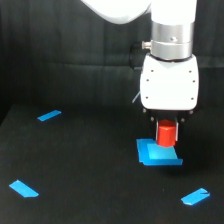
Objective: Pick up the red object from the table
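Where the flat blue square piece (157, 153) lies on the wide matte black table (90, 165), small bright red-orange block (167, 134) just above its far edge — between the fingers of the white gripper (168, 131), jaws closed on it; lifted or resting, cannot tell — blue tape strips (49, 115) scattered well apart

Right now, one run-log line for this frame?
gripper: around red block, shut unconfirmed | block: at blue square, lift unclear | table: three blue tape strips
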Robot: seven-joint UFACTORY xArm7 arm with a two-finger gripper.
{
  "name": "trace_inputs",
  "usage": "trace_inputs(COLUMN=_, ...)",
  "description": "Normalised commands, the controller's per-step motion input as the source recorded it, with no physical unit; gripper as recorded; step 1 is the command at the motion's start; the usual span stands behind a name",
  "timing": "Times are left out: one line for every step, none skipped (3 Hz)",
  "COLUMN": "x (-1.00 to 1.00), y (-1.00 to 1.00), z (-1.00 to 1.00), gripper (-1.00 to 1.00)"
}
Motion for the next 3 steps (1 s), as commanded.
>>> trace_inputs(x=-0.08, y=0.08, z=0.65, gripper=-0.98)
trace_inputs(x=-0.1, y=0.21, z=0.58, gripper=-0.97)
trace_inputs(x=-0.12, y=0.14, z=0.24, gripper=-1.0)
